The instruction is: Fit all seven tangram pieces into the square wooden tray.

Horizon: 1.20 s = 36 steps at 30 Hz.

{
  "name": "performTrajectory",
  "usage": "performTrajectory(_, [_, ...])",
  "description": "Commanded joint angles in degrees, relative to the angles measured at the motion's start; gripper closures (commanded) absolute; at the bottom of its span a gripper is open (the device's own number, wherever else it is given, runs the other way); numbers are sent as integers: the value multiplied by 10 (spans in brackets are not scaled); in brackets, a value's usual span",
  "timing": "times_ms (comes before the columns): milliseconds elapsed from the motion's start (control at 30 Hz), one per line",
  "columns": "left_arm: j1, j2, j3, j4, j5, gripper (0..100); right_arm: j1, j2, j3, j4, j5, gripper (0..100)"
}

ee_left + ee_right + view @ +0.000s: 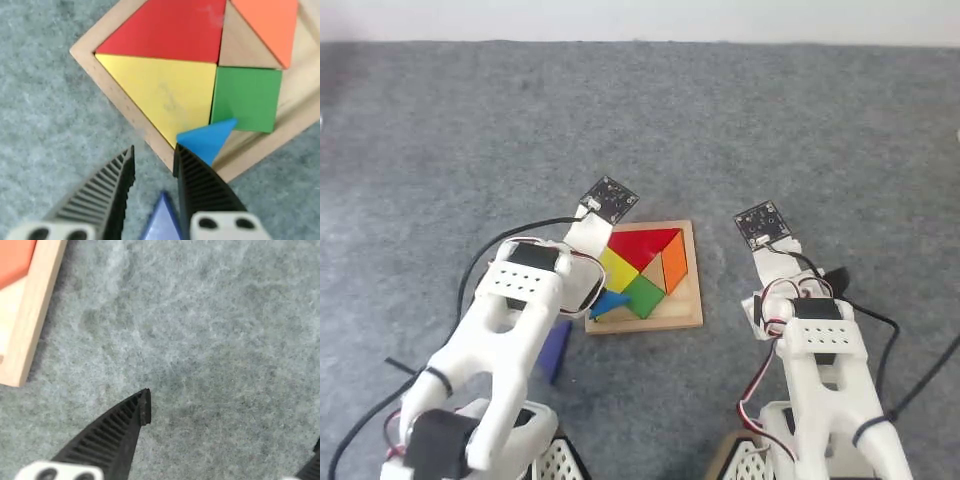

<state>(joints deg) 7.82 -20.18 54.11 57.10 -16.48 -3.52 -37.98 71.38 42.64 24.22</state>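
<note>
The grey felt-covered table [440,150] carries the square wooden tray [686,300] between the two arms. Five pieces lie flat in the tray:

- a large red triangle [645,245]
- a large yellow triangle [618,268]
- an orange piece [675,268]
- a green square [645,293]
- a small plain-wood triangle [653,270]

A bare strip of tray floor shows along the edges past the green square and the orange piece.

An indigo flat piece [555,350] lies on the table outside the tray, by the left arm. The small blue triangle [205,140] is not seated. It rests across the tray's rim at the corner by the yellow triangle, its point reaching over the green square.

The left pincer [154,152] is partly open and holds nothing. The blue triangle is not in the gap but just past the tip of one finger, on that finger's outer side, and I cannot tell whether they touch. To grasp it, I judge, the pincer must shift sideways toward the tray until the triangle sits between the fingers.

The right pincer [230,425] is spread wide and empty, over bare table on the tray's right side. The left arm is clearly the nearer one.
</note>
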Motion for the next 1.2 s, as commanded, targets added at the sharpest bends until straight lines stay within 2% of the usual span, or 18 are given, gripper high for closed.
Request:
performTrajectory(0, [2, 27, -6, -10, 7, 870, 2, -14, -4, -7, 4, 494])
performTrajectory(167, [1, 75, -35, -11, 7, 889, 2, -14, -4, -7, 4, 494])
performTrajectory(567, [18, 76, -43, 0, 7, 888, 2, -14, -4, -9, 4, 494])
performTrajectory(733, [-11, 75, -101, 24, 45, 888, 2, -14, -14, -7, 4, 494])
performTrajectory(800, [-35, 75, -126, 40, 90, 887, -5, -7, -52, 9, 0, 494])
performTrajectory(900, [-101, 75, -155, 58, 157, 886, -65, -7, -138, 98, -25, 494])
performTrajectory(1000, [-164, 76, -159, 55, 162, 873, -140, -7, -214, 172, -40, 494])
performTrajectory(1167, [-234, 80, -160, 36, 162, 862, -318, -7, -171, 176, -46, 494])
